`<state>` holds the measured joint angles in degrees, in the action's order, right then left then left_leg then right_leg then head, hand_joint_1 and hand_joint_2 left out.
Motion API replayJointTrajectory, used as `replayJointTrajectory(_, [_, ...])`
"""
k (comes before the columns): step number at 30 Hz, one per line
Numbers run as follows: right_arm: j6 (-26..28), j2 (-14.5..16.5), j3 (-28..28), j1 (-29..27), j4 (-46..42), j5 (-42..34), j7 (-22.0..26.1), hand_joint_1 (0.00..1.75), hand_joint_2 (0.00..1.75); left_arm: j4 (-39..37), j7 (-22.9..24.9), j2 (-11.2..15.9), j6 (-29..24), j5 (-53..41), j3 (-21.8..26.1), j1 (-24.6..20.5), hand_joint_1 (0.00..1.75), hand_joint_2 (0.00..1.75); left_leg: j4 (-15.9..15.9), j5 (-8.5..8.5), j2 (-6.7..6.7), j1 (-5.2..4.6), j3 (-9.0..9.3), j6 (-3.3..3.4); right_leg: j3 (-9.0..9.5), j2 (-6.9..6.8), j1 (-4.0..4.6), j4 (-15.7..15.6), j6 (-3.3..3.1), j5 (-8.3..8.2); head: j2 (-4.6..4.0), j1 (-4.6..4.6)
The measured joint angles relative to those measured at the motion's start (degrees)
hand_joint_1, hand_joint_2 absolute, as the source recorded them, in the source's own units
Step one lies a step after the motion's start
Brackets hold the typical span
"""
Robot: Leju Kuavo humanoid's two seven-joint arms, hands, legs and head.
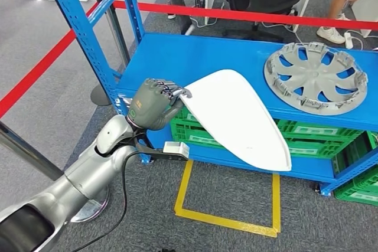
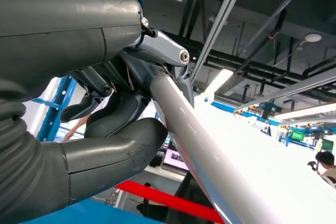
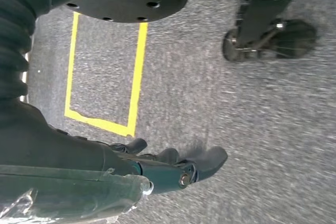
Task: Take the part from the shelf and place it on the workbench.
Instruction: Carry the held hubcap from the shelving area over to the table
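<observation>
At the blue shelf's (image 1: 196, 57) front edge, we see the left hand (image 1: 153, 103), fingers (image 1: 175, 91) pinching the white part's (image 1: 236, 116) corner; tilted off the shelf, it could slip from so narrow a hold.

- The left hand (image 2: 118, 103) grips the white part (image 2: 238, 171) at its edge, thick grey thumb on one face and darker fingers (image 2: 166, 51) hooked over the rim.
- The part's pale surface runs away from the hand (its far end leaves the picture).
- A red barrier tape (image 2: 166, 199) crosses behind, beside a blue shelf upright (image 2: 55, 108).
- A person (image 2: 327, 165) stands far off.
</observation>
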<state>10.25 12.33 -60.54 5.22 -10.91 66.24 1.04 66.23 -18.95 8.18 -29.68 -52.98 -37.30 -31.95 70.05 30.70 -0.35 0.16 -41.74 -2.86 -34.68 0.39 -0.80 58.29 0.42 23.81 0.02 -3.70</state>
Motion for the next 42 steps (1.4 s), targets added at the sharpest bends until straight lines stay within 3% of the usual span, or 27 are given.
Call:
replayJointTrajectory(1, [0.0,0.0,0.0,0.0,0.0,0.0,0.0,0.0,1.75,0.0,0.0,0.0,0.0,0.0,0.0,0.0,1.75,1.75,2.2,0.29,0.0,0.01,-0.03,-0.04,-0.9,-0.03,0.0,0.0,0.04,-0.7,0.0,-0.02])
replayJointTrajectory(3, [0.0,0.0,0.0,0.0,0.0,0.0,0.0,0.0,1.75,0.0,0.0,0.1,0.0,0.0,0.0,0.0,1.75,1.75,1.4,-2.1,0.0,0.08,2.45,0.03,-2.58,-0.07,-0.01,0.1,0.2,-2.07,0.0,-0.07])
replayJointTrajectory(4, [0.0,0.0,0.0,0.0,0.0,0.0,0.0,0.0,1.75,0.0,0.0,0.1,0.0,0.0,0.0,0.0,1.75,1.75,-1.4,-3.15,0.0,0.16,5.04,0.1,-3.24,-0.03,0.0,0.1,0.38,-2.7,0.0,-0.08])
replayJointTrajectory(6, [0.0,0.0,0.0,0.1,0.0,0.0,0.0,0.0,1.75,0.2,0.0,0.0,0.0,0.0,0.0,-0.2,1.75,1.75,-9.0,-2.78,-0.06,0.18,10.8,0.51,-4.36,0.1,0.13,0.2,1.0,-3.89,0.0,-0.1])
replayJointTrajectory(8, [0.0,0.0,0.0,0.1,0.0,0.0,0.0,0.0,1.75,0.3,0.0,0.0,0.0,0.1,0.1,-0.2,1.75,1.75,-13.4,-1.78,-0.19,-0.13,13.13,1.35,-5.1,0.14,0.1,-0.2,1.74,-5.32,0.0,-0.11])
replayJointTrajectory(10, [-0.1,0.0,0.0,-0.1,0.0,0.0,0.0,0.0,1.75,0.3,0.0,0.0,0.0,0.1,0.1,0.0,1.75,1.75,-13.9,-2.7,-0.16,-0.35,12.24,2.41,-5.68,0.09,-0.25,-0.7,2.4,-6.0,0.01,-0.13])
replayJointTrajectory(12, [0.0,0.0,0.0,-0.4,0.0,-0.1,-0.1,0.0,1.75,0.3,0.0,0.0,0.1,0.1,0.1,0.1,1.75,1.75,-14.0,-4.01,-0.03,-0.3,11.15,3.33,-6.9,0.04,-0.37,2.2,2.82,-2.4,0.0,0.06])
replayJointTrajectory(14, [0.0,0.0,0.0,-0.4,0.0,-0.1,-0.1,0.0,1.75,0.3,0.0,-0.1,0.1,0.1,0.0,0.2,1.75,1.75,-14.0,-5.26,0.05,-0.36,9.82,3.75,-8.79,0.03,-0.21,9.6,2.96,3.71,0.0,0.34])
replayJointTrajectory(15, [0.0,0.0,0.0,-0.3,0.0,-0.1,-0.1,0.0,1.75,0.3,0.0,-0.1,0.1,0.1,0.0,0.2,1.75,1.75,-13.9,-5.9,0.09,-0.41,9.03,3.8,-9.47,0.03,-0.1,13.5,2.96,5.62,0.0,0.43])
replayJointTrajectory(16, [0.0,0.0,0.0,-0.3,0.0,-0.1,-0.1,0.0,1.75,0.3,0.0,-0.1,0.1,0.1,0.0,0.3,1.75,1.75,-13.9,-6.55,0.12,-0.47,8.22,3.82,-9.5,0.03,0.01,16.1,2.9,6.25,0.0,0.44])
replayJointTrajectory(17, [0.0,0.0,0.0,-0.2,0.0,-0.1,-0.1,0.0,1.75,0.3,0.0,-0.1,0.1,0.1,0.0,0.3,1.75,1.75,-13.9,-7.21,0.14,-0.5,7.37,3.78,-8.58,0.03,0.14,16.9,2.78,5.69,0.0,0.45])
replayJointTrajectory(19, [0.0,0.0,0.0,-0.2,0.0,0.0,-0.1,0.0,1.75,0.3,0.0,-0.1,0.1,0.1,0.0,0.4,1.75,1.75,-13.8,-8.48,0.11,-0.51,5.84,3.51,-3.59,0.03,0.32,12.6,2.48,3.33,0.0,0.44])
replayJointTrajectory(21, [-0.1,0.0,0.0,0.0,0.0,0.0,-0.1,0.0,1.75,0.4,0.0,0.0,0.1,0.1,0.1,0.3,1.75,1.75,-13.6,-9.55,0.06,-0.65,4.84,2.99,2.85,0.1,0.43,4.5,2.15,3.64,0.0,0.4])
replayJointTrajectory(22, [-0.1,0.0,0.0,0.1,0.0,0.0,0.0,0.0,1.75,0.4,0.0,0.0,0.1,0.1,0.2,0.3,1.75,1.75,-13.6,-10.06,0.07,-0.7,4.63,2.69,4.7,0.16,0.53,1.6,1.95,4.36,0.0,0.38])
replayJointTrajectory(23, [-0.1,0.0,0.0,0.2,0.0,0.0,0.1,0.0,1.75,0.4,0.0,0.0,0.1,0.1,0.2,0.2,1.75,1.75,-13.6,-10.5,0.1,-0.71,4.5,2.36,5.39,0.22,0.66,0.1,1.66,4.98,0.0,0.34])
replayJointTrajectory(25, [-0.2,0.0,0.0,0.1,0.0,-0.1,0.5,0.0,1.75,0.4,0.0,0.1,0.1,0.3,0.2,0.1,1.75,1.75,-13.7,-10.91,0.16,-0.57,4.28,1.69,4.7,0.22,0.69,-0.2,0.76,4.52,0.0,0.32])
replayJointTrajectory(27, [-0.6,0.0,0.0,0.1,0.0,-0.2,1.8,0.0,1.75,0.4,0.0,0.2,0.2,0.9,0.2,0.1,1.75,1.75,-11.6,-8.18,0.16,-0.44,3.2,0.97,3.92,0.1,0.54,-0.4,-0.22,3.51,0.0,0.27])
replayJointTrajectory(29, [-1.0,0.0,0.0,0.2,0.0,0.0,3.1,0.0,1.75,0.4,-0.2,0.3,0.3,1.8,0.3,0.3,1.75,1.75,-5.3,-2.96,0.16,-0.3,0.86,0.36,2.74,-0.11,0.48,-0.4,-0.67,2.31,0.0,0.2])
replayJointTrajectory(30, [-1.0,0.0,0.0,0.1,0.0,0.2,3.3,0.0,1.75,0.4,-0.4,0.4,0.5,2.3,0.4,0.5,1.75,1.75,-1.5,-1.12,0.16,-0.24,-0.31,0.14,2.04,-0.28,0.48,-0.4,-0.72,1.76,0.0,0.19])
replayJointTrajectory(31, [-1.0,0.0,0.0,0.1,0.0,0.3,3.4,0.0,1.75,0.4,-0.6,0.4,0.8,3.0,0.4,0.8,1.75,1.75,1.2,-0.5,0.17,-0.21,-0.94,0.0,1.36,-0.54,0.48,-0.3,-0.71,1.27,0.0,0.19])
replayJointTrajectory(32, [-0.9,0.0,0.0,0.0,0.0,0.5,3.4,0.0,1.75,0.4,-0.9,0.4,1.3,3.9,0.4,1.1,1.75,1.75,2.3,-0.97,0.18,-0.18,-0.74,-0.05,0.74,-0.84,0.49,-0.3,-0.67,0.82,0.0,0.18])
replayJointTrajectory(33, [-0.8,0.0,0.0,-0.1,0.0,0.5,3.4,0.0,1.75,0.4,-1.3,0.4,1.9,4.9,0.5,1.3,1.75,1.75,1.3,-2.18,0.25,-0.17,0.58,-0.02,0.21,-1.2,0.49,-0.3,-0.58,0.43,0.0,0.18])
replayJointTrajectory(35, [-0.8,0.0,0.0,-0.2,0.0,0.5,3.4,0.0,1.75,0.4,-2.1,0.2,2.8,7.0,0.8,1.6,1.75,1.75,-5.5,-4.29,1.49,-0.25,5.93,0.31,-0.46,-1.94,0.55,-0.3,-0.28,-0.18,0.0,0.12])
replayJointTrajectory(37, [-0.8,0.0,0.0,-0.2,0.0,0.6,3.4,0.0,1.75,0.5,-2.3,-0.2,3.3,8.0,1.1,1.7,1.75,1.75,-12.1,-4.49,3.12,-0.6,10.48,0.95,-0.85,-2.84,0.75,-0.1,0.27,-0.63,0.0,0.0])
replayJointTrajectory(38, [-0.8,0.0,0.0,-0.2,0.0,0.6,3.4,0.0,1.75,0.5,-2.0,-0.3,3.5,8.0,1.3,1.8,1.75,1.75,-13.7,-4.31,3.41,-0.79,11.3,1.32,-0.98,-3.4,0.81,-0.1,0.6,-0.85,0.0,-0.07])
replayJointTrajectory(40, [-0.8,0.0,0.0,-0.2,0.0,0.5,3.3,0.0,1.75,0.6,-1.4,-0.4,3.6,7.7,1.4,2.3,1.75,1.75,-14.4,-4.59,2.53,-0.85,10.95,2.17,-1.25,-4.31,0.73,0.0,1.27,-1.16,0.0,-0.1])
replayJointTrajectory(42, [-1.0,0.0,0.0,-0.2,0.0,0.5,3.3,0.0,1.75,0.6,-0.9,-0.5,3.9,7.6,1.6,2.7,1.75,1.75,-14.7,-5.24,1.54,-0.64,10.56,2.98,-2.18,-3.22,0.61,2.0,1.85,0.42,0.0,-0.03])
